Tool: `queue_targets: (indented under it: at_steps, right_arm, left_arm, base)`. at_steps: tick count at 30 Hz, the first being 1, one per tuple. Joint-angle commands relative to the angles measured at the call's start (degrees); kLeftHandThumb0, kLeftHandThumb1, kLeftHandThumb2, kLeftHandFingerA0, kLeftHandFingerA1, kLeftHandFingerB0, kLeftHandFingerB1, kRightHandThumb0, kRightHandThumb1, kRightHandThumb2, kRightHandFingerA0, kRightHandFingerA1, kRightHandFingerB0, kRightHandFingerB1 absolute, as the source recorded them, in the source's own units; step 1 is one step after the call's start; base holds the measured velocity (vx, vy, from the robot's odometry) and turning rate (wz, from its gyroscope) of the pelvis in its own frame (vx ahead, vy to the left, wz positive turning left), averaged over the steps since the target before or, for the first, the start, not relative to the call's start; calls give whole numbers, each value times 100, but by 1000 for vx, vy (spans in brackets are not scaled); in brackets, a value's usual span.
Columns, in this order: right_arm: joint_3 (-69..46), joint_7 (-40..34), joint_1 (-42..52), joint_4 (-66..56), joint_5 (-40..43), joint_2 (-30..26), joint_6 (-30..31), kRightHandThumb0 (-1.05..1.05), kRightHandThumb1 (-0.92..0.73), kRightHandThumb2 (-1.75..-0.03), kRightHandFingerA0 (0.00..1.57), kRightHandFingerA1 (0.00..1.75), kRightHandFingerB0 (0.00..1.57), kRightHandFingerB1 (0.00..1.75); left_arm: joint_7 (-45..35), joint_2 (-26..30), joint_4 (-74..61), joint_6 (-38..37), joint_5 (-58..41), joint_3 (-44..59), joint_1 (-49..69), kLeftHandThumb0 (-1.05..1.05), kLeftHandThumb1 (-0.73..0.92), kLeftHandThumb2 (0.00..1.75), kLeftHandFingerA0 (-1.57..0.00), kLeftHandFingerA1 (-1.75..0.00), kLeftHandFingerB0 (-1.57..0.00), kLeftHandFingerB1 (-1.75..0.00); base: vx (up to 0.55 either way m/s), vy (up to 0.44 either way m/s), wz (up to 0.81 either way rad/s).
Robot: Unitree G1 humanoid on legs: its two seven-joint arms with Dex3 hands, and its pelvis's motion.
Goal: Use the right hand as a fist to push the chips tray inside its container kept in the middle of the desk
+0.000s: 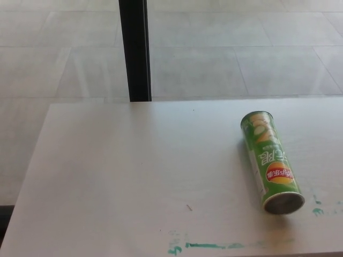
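Head view shows a green chips can [271,162] lying on its side on the right part of the white table [134,176], open end toward the camera. Neither robot hand is visible, so can't tell their state. Green smears [206,246] mark the near edge.

Chips container [271,161] lying on its side on the desk [134,176], toward the right, one end facing the near edge. Smeared marks [206,246] along the near edge. Post [135,51] behind the desk, left of centre.
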Motion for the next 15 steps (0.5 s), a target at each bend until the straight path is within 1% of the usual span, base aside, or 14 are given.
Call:
queue_targets:
  at_steps: [1,2,3,4,5,6,7,8,9,10,11,13,14,15]
  right_arm:
    - [-945,-392,-277,560,1818,396,-185,-63,-92,-67,28,128,22,67]
    - [-913,-365,-276,580,1775,404,-210,-63,-91,-68,32,131,21,61]
    - [-911,-356,-289,601,1772,404,-209,-63,-91,-68,32,131,21,61]
    - [-893,-347,-302,609,1757,426,-249,-64,-91,-67,34,138,24,69]
    - [-869,-341,-317,637,1738,414,-241,-64,-90,-69,38,140,25,62]
    - [-686,-365,-272,661,1551,413,-277,-64,-91,-68,35,131,25,64]
    - [-596,-364,-248,667,1466,421,-289,-63,-91,-68,35,131,22,63]
    - [-555,-349,-240,672,1483,427,-291,-63,-91,-68,35,131,22,63]
    - [-510,-325,-219,648,1493,442,-298,-64,-92,-68,34,125,22,66]
    - [-451,-346,-261,625,1501,414,-286,-64,-92,-68,37,135,21,77]
    - [-444,-350,-268,597,1577,432,-302,-64,-92,-68,34,132,21,73]
    - [-384,-361,-259,606,1657,432,-319,-64,-92,-68,34,132,21,73]
    - [-321,-415,-247,633,1631,395,-253,-64,-92,-69,36,135,28,73]
    - [-321,-415,-247,633,1631,395,-253,-64,-92,-69,36,135,28,73]
  left_arm:
    - [13,12,25,122,-289,262,173,-75,71,109,-57,-73,-45,-61]
    - [8,13,24,113,-278,253,173,-78,91,67,-58,-69,-48,-49]
    - [-5,12,22,97,-271,249,178,-78,91,67,-58,-69,-48,-49]
    - [19,12,48,122,-279,265,149,-78,91,67,-59,-71,-49,-49]
    - [36,12,61,107,-254,249,141,-78,92,67,-59,-70,-47,-49]
    - [26,9,52,104,-259,258,144,-77,92,67,-56,-69,-45,-50]
    - [3,13,41,96,-251,249,155,-80,92,68,-53,-65,-41,-48]
    - [-22,19,30,85,-231,233,170,-80,92,68,-53,-65,-41,-48]
    - [10,30,44,107,-194,206,158,-79,92,70,-54,-64,-42,-48]
    - [44,0,43,107,-186,203,99,-78,92,69,-56,-68,-43,-49]
    - [23,-11,53,113,-222,244,89,-79,92,68,-54,-65,-43,-48]
    - [17,-6,53,117,-214,259,79,-79,92,68,-54,-65,-43,-48]
    - [100,-17,48,196,-262,314,38,-77,92,67,-59,-71,-49,-50]
    - [100,-17,48,196,-262,314,38,-77,92,67,-59,-71,-49,-50]
  base:
    - [0,0,0]
    - [0,0,0]
    - [0,0,0]
    - [0,0,0]
    - [0,0,0]
    - [0,0,0]
    - [0,0,0]
    - [0,0,0]
    - [0,0,0]
    - [0,0,0]
    - [0,0,0]
    - [0,0,0]
    - [0,0,0]
    - [0,0,0]
